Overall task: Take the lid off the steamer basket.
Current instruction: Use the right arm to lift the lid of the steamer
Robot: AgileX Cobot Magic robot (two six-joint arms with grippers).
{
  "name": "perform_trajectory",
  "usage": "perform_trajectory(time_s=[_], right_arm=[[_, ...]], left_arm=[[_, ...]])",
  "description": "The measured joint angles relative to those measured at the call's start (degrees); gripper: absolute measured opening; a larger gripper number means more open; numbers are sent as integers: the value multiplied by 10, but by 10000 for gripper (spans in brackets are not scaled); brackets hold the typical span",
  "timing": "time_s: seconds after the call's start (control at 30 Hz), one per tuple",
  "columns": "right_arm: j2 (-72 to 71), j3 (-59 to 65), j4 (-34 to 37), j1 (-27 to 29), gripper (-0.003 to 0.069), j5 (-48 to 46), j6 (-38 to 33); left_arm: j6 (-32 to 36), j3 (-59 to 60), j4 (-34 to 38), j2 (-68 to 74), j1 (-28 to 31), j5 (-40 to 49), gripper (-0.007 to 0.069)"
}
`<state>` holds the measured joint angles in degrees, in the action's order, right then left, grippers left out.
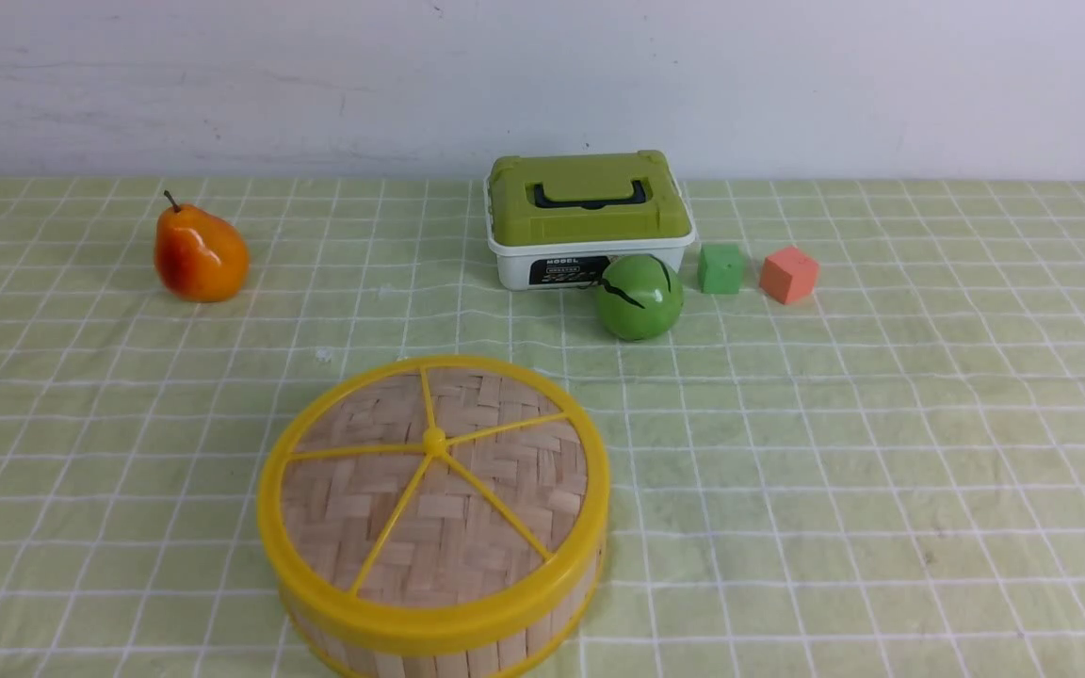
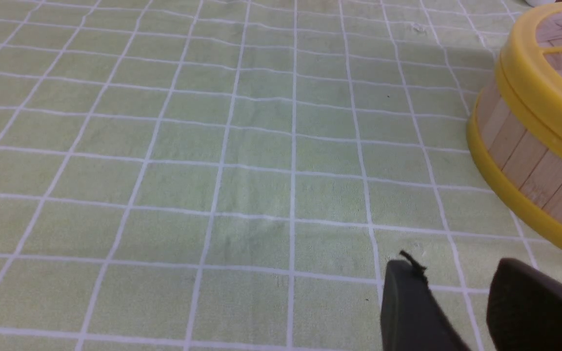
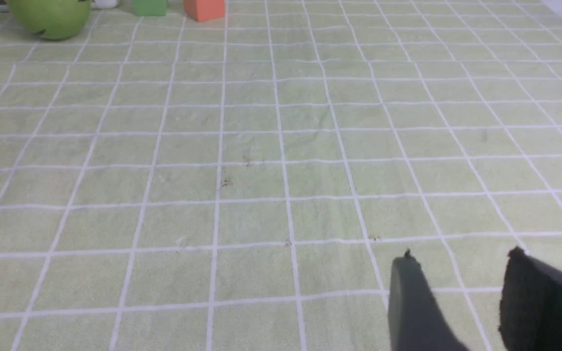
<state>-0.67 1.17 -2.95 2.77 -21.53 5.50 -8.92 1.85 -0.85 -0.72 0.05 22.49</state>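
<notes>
The lid (image 1: 434, 490), a woven bamboo disc with yellow rim, spokes and centre knob, sits flat on the steamer basket (image 1: 557, 603) near the table's front, left of centre. The basket's slatted wall and yellow rims also show in the left wrist view, lid (image 2: 554, 63) above basket (image 2: 520, 156). My left gripper (image 2: 451, 273) stands open over bare cloth, a short way from the basket's side, holding nothing. My right gripper (image 3: 461, 261) is open over bare cloth too, with nothing between its fingers. Neither arm shows in the front view.
A white box with a green lid (image 1: 590, 218) stands at the back centre, with a toy watermelon (image 1: 639, 296) in front of it, then a green cube (image 1: 721, 268) and an orange cube (image 1: 788, 274). A pear (image 1: 200, 252) sits back left.
</notes>
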Motion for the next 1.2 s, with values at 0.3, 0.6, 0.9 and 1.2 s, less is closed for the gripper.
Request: perform_trajectory(time_s=[0.3,0.6,0.9,1.2], right_arm=[[0,0,0,0,241,0,0],[0,0,0,0,241,0,0],[0,0,0,0,241,0,0],[0,0,11,0,241,0,2]], left_arm=[[0,0,0,0,0,0,239],[0,0,0,0,0,0,239],[0,0,0,0,0,0,239],[0,0,0,0,0,0,239]])
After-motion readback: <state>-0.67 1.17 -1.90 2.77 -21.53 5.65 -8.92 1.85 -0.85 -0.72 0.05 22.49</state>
